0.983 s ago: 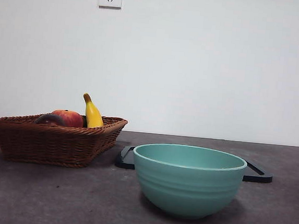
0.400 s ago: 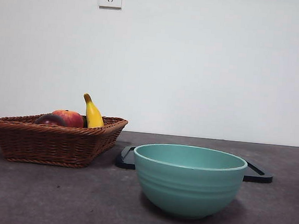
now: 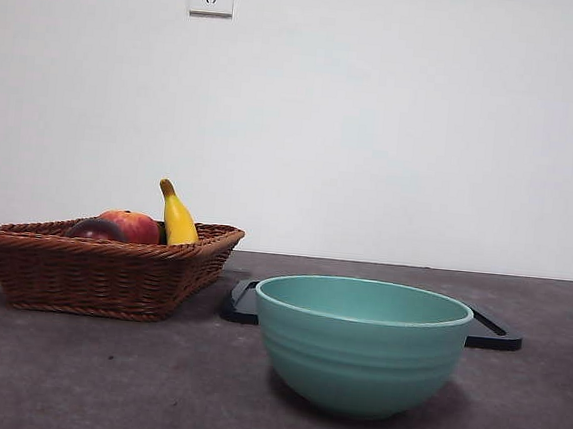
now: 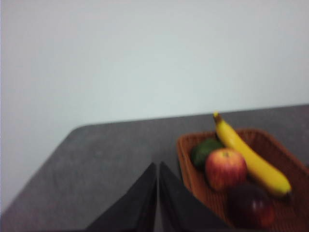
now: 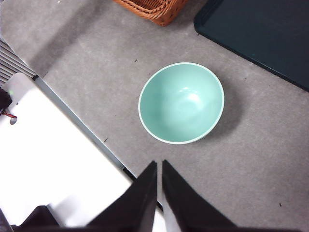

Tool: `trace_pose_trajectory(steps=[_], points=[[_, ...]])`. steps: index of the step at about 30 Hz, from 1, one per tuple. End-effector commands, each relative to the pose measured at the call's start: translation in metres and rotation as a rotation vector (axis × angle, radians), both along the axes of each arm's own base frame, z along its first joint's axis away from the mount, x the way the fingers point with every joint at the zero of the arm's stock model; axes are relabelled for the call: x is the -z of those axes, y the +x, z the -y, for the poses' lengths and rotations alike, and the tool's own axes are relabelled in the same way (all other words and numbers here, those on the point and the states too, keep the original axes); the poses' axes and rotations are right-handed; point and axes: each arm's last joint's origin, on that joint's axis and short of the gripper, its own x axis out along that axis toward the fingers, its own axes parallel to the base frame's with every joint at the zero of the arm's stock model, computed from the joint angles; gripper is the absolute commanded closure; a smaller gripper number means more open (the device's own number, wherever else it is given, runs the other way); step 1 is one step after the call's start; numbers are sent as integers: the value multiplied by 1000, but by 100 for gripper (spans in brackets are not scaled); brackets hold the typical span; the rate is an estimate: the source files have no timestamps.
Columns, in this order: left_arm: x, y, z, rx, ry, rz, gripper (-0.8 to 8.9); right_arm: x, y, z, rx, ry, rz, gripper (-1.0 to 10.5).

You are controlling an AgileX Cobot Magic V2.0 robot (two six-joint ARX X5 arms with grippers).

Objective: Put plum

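The plum (image 4: 252, 207) sits in the basket (image 4: 193, 180), touching the red fruit (image 4: 225, 168). The left fingers (image 4: 158, 193) are pressed together, hold nothing, and hang near the basket. The right fingers (image 5: 159, 188), also together and empty, hang over the counter (image 5: 251, 159) by the bowl (image 5: 181, 102), farther away.

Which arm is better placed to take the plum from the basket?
Probably the left. Its wrist view shows the plum in the basket just ahead of the left gripper. The right gripper is off to the side of the bowl.
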Motion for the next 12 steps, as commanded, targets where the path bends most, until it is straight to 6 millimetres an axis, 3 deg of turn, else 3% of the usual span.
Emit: trace_pose_trajectory(steps=[1,12], points=[[13,0,0,-3,2,0,807,-6,0,-1,-8,11,19,941],[49,-1,-1,-19,1,-44,807,-6,0,-1,-8,11,19,941]])
